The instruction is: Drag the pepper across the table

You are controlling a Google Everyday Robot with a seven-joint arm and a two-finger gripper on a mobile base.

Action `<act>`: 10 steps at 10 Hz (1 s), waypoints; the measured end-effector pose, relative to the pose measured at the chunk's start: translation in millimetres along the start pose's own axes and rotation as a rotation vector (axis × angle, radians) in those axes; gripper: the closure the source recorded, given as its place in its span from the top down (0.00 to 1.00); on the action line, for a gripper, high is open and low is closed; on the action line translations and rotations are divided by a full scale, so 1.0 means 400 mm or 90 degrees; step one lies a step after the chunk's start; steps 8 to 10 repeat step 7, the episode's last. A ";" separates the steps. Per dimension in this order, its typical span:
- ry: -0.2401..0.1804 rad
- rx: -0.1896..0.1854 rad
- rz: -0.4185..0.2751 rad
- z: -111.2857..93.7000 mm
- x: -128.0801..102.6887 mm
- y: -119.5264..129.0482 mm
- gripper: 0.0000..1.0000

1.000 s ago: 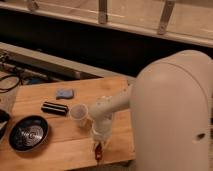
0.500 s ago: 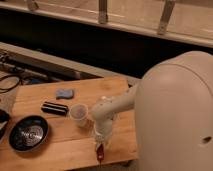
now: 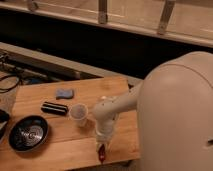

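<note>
The arm reaches out from the robot's white body [image 3: 177, 120] and bends down over the near edge of the table [image 3: 55, 150]. The gripper [image 3: 101, 148] points straight down at that edge, right of the table's middle. The pepper [image 3: 102, 154] — small, dark red — shows just under the gripper, held between the closed fingers a little above the wood, close to the near edge.

A white cup [image 3: 78, 113] stands upright on the table just left of the arm's elbow, near it but seemingly not touching. Left of the cup lies a black bar [image 3: 54, 108], and beyond that, farther from the camera, a small blue-grey object [image 3: 64, 93] — possibly a sponge. A black bowl [image 3: 28, 133] sits near the table's left front corner, well apart from the pepper. Dark cables [image 3: 10, 82] lie off the table's left end.
</note>
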 end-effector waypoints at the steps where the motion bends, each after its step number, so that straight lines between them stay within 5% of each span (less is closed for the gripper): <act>1: 0.000 0.001 -0.006 -0.001 -0.012 0.019 0.00; 10: -0.002 0.003 -0.016 -0.009 -0.018 0.016 0.00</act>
